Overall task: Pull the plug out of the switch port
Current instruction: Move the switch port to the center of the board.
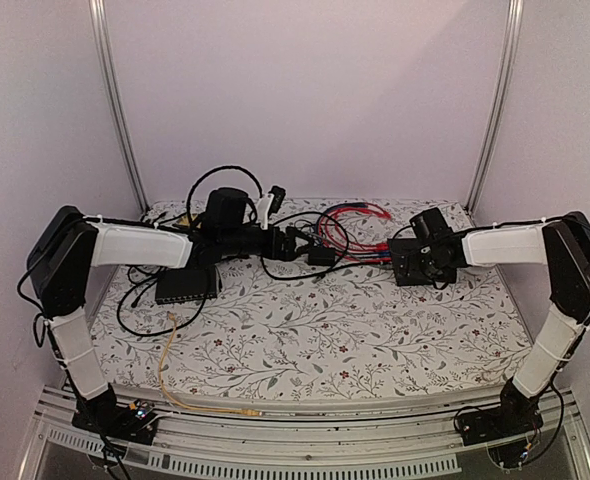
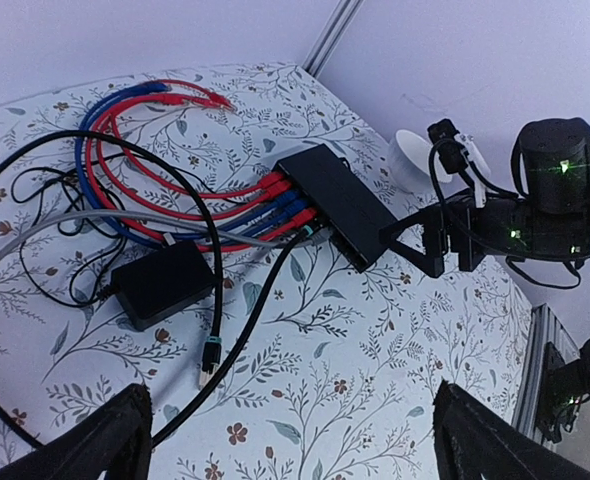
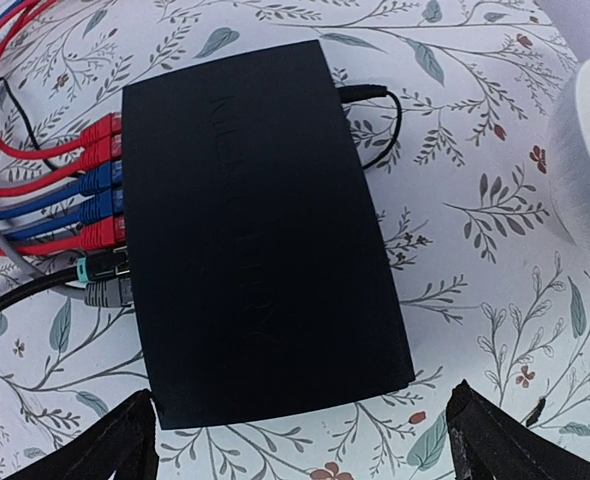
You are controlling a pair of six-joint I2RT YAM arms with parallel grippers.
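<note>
**A:** Where does the switch sit relative to the two grippers?

**B:** The black switch (image 3: 255, 230) lies flat on the flowered table (image 3: 475, 230), directly beneath the right gripper (image 3: 303, 395). That gripper's fingers are spread wide with nothing between them. The left gripper (image 2: 293, 405) is equally spread and empty, and it stands on the cable side, well apart from the box.

**A:** And the plugs?

**B:** A row of plugs (image 3: 100, 190) fills one long edge of the box: red, red, blue, blue, red, then a teal-collared plug (image 3: 97, 268) and a grey plug (image 3: 105, 293) at the end. Which one the task means cannot be told.

**A:** Which way do they point?

**B:** Each plug's long axis runs square to that edge and level with the table, with its cable end toward the left arm. The box's own long axis runs along the row.

**A:** So the pull?

**B:** It probably goes straight out along the plug's axis, away from the ports and toward the left arm. The right gripper is nearer, while the left one faces the plugs from the cable side.
</note>
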